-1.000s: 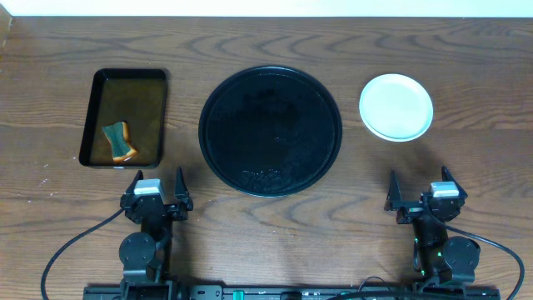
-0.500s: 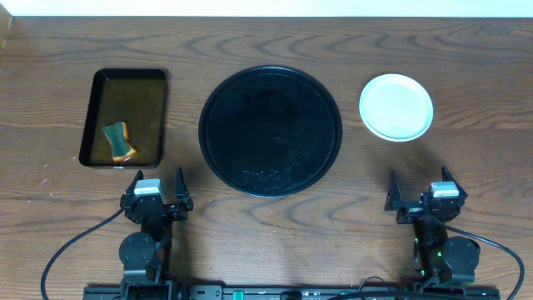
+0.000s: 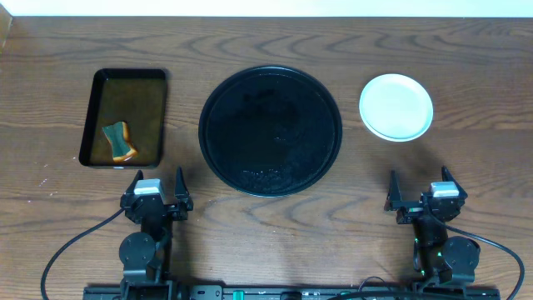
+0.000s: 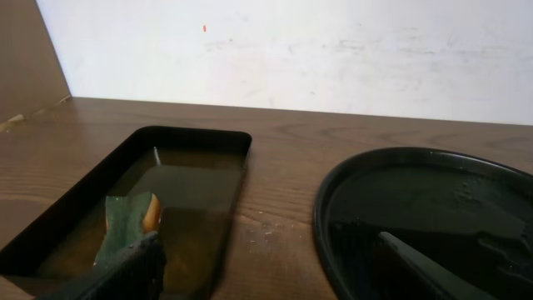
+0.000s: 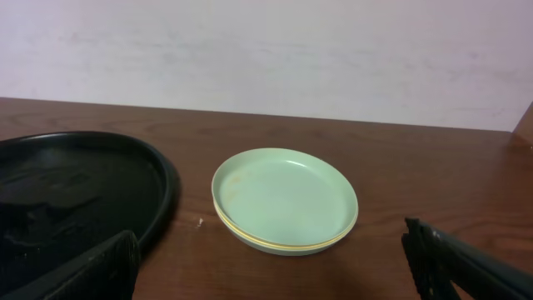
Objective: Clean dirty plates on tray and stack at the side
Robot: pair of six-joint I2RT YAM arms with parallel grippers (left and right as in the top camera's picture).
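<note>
Resting sponge [image 3: 119, 141] in sm tray [image 3: 129, 73], plates [image 3: 396, 107] stacked

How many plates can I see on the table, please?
2 for sure, in one stack right of the round black tray: a mint plate on top, a yellow plate under it, rim only. Another may be hidden between them.

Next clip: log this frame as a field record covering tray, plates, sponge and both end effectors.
round tray: bare, no plates on it
plates: stacked right of the tray, mint on top, yellow edge beneath
sponge: in the rectangular tray, in brownish liquid
left end effector: open, empty
right end effector: open, empty
</note>
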